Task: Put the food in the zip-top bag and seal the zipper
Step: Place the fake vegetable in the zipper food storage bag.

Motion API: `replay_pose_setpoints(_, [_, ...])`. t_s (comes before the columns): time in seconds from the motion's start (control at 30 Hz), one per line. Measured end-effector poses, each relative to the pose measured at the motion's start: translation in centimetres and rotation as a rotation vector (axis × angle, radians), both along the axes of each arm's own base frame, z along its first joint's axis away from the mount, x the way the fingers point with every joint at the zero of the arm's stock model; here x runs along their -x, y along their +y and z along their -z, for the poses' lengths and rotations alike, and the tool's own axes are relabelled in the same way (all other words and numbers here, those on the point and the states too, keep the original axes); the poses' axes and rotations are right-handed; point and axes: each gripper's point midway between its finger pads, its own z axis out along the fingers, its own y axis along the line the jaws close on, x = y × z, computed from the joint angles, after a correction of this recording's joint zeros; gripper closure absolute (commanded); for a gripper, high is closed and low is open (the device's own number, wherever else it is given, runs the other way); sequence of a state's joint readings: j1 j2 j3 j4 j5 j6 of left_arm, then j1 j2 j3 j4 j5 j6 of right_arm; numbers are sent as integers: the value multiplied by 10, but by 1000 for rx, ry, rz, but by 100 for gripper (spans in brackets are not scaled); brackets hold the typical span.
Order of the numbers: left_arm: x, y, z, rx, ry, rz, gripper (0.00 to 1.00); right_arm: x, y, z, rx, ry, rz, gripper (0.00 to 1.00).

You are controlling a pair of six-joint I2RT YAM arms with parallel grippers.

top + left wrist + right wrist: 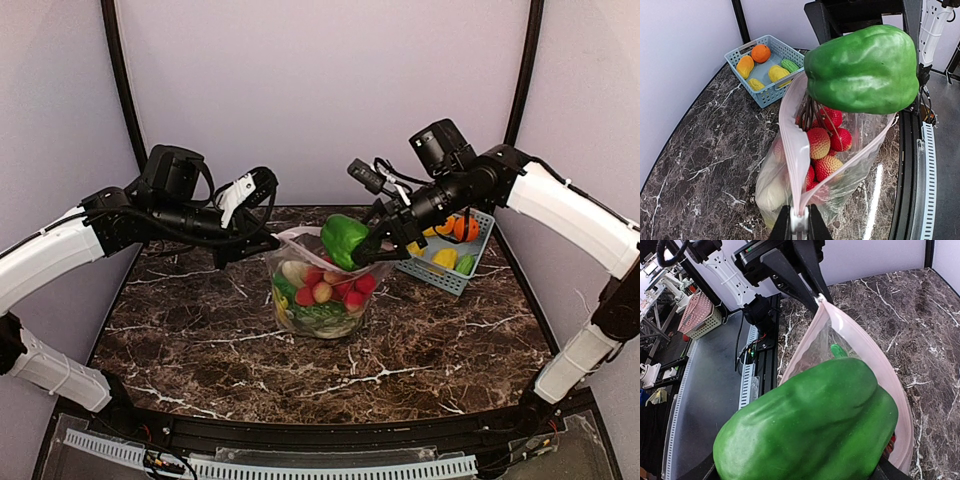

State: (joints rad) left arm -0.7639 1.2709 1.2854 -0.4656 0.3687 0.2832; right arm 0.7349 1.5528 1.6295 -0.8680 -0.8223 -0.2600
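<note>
**Green pepper held over the open bag mouth**

Green and glossy, a plastic toy bell pepper (344, 240) sits clamped between the fingers of the right gripper (366, 246), which reaches in from the right. The pepper hangs just above the open mouth of the clear, pale-spotted zip-top bag (320, 305). In the left wrist view the pepper (862, 70) fills the upper right and covers the far side of the opening. From the right wrist it (810, 425) hides almost everything below it, and only dark slivers of the fingers show at the bottom edge.

The bag stands upright near the middle of the dark, white-veined marble table (200, 340). Its narrow pale pink zipper strip (795, 145) is spread apart into a loop. The left gripper (799, 222) is closed on the near end of that strip, pinching it between both fingers and holding the rim up. The right wrist camera shows the same pinch (812, 290) at the far tip of the pink loop (875, 355).

Inside the bag lie small round red fruits (818, 142), a pale white vegetable (771, 192) low against the left wall, and dark leafy greens (322, 315) at the bottom.

A blue-grey slatted plastic basket (452, 282) sits at the table's back right, apart from the bag. It holds an orange fruit (760, 53), yellow pieces (778, 73) and one small green piece (789, 65).
</note>
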Motion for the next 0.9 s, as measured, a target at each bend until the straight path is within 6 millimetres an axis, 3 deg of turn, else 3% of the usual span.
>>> replay_pose_setpoints(0.17, [-2, 1, 0, -4, -4, -10, 99, 5, 3, 4, 17, 12, -20, 51])
replay_pose_setpoints(0.4, [-1, 1, 0, -3, -5, -8, 99, -1, 9, 23, 65, 66, -20, 52])
replay_pose_setpoints(0.57, [0, 2, -2, 2, -8, -5, 99, -5, 12, 25, 81, 89, -9, 50])
replay_pose_setpoints(0.9, [5, 1, -3, 11, 0, 15, 99, -32, 25, 24, 127, 116, 99, 44])
